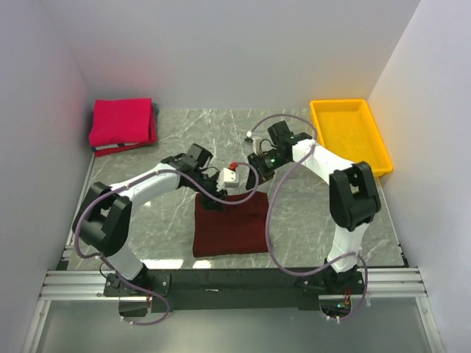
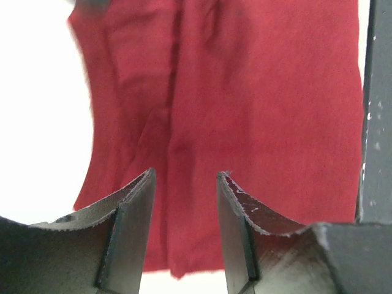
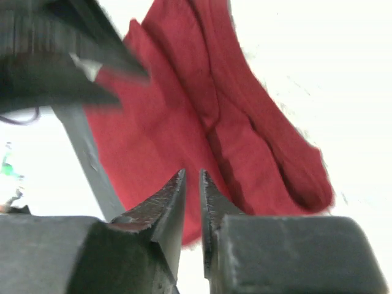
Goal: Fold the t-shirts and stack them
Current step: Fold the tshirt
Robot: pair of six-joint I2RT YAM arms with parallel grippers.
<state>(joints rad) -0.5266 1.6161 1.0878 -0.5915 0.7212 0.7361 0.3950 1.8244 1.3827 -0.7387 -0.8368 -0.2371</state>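
Two shirts were seen on the grey marbled table (image 1: 316,213), well apart. The dark maroon shirt (image 1: 229,226) was laid folded into a rough rectangle near the front edge, midway between the two arm bases, with its far edge slightly rumpled. The bright pinkish-red shirt (image 1: 121,121) was laid folded in the far left corner, close against the wall. A yellow tray (image 1: 346,140) was placed in the far right corner.

Both arms were stretched inward so that their wrists met over the far edge of the maroon shirt. The left gripper (image 2: 187,174) was held above the cloth with its fingers (image 2: 131,202) parted to a middling gap. Only the shirt lying below was seen through that gap, and nothing was clasped. The right gripper (image 3: 192,173) was held beside it, toward the shirt's far right corner, with its tips drawn to a narrow slit, not quite closed. No fold of cloth was pinched in that slit, and the creases of the shirt were seen beyond the tips.

In the right wrist view, a dark, blurred part of the left gripper was caught at the upper left, close by. In the left wrist view, a dark upright bar (image 2: 376,110) was seen at the right edge, and what it belonged to could not be told.
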